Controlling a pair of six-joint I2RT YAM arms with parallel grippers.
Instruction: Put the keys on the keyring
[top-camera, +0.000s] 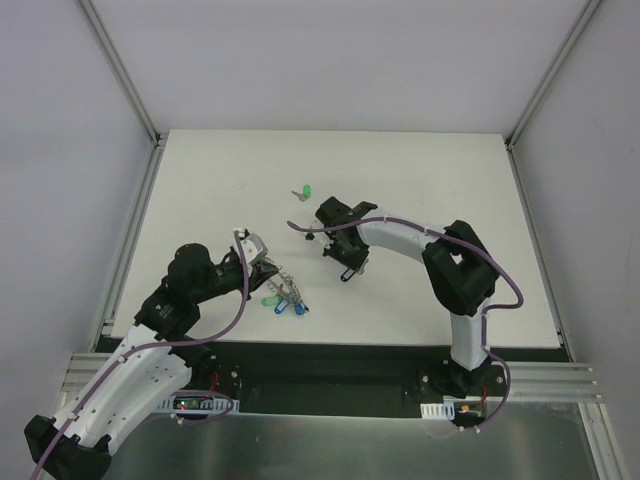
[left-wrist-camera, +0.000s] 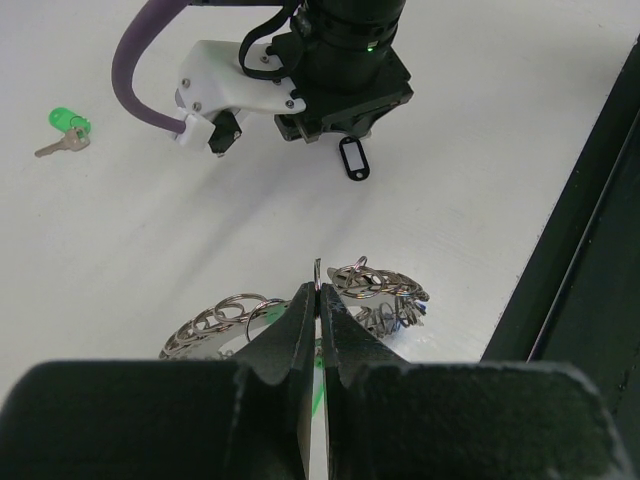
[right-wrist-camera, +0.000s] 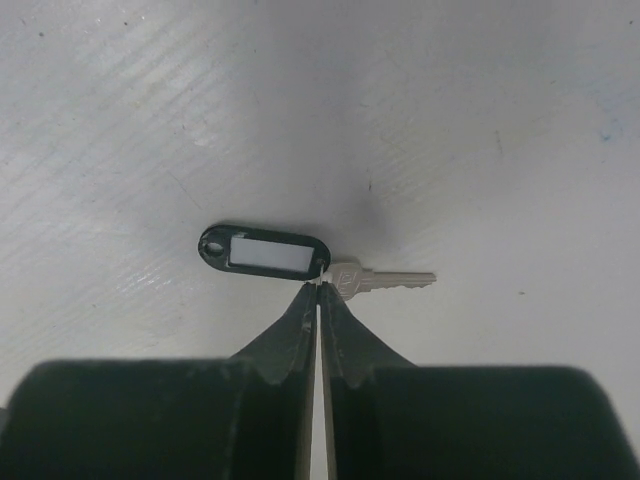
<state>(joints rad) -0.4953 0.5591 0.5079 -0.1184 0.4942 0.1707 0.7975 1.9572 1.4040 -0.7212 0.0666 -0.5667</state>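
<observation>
At the tips of my right hand (right-wrist-camera: 320, 295), which are pressed together, sits the small link joining a silver key (right-wrist-camera: 385, 281) to its black tag (right-wrist-camera: 265, 250). The tag sticks out to one side of the pinch and the key to the other. From the left wrist view, the tag appears to lie flat on the white surface (top-camera: 450, 200).

I judge this key to be very light, rigid and slick. Held by the link, it can swing or twist, so a hold on the flat of its head would give me better control of the hole I need to thread.

My left hand (left-wrist-camera: 318, 295) is clamped on one thin wire loop standing up from the keyring (left-wrist-camera: 375, 288). The rest of the keyring's loops spread out to both sides of the fingers. The keyring looks stiff but springy at the loops, and I expect it to slip easily, so I would hold that loop near its root.

The two hands are near each other, with the right one to the right of the left one. A loose green key (top-camera: 305, 190) lies farther back, well apart from both.
</observation>
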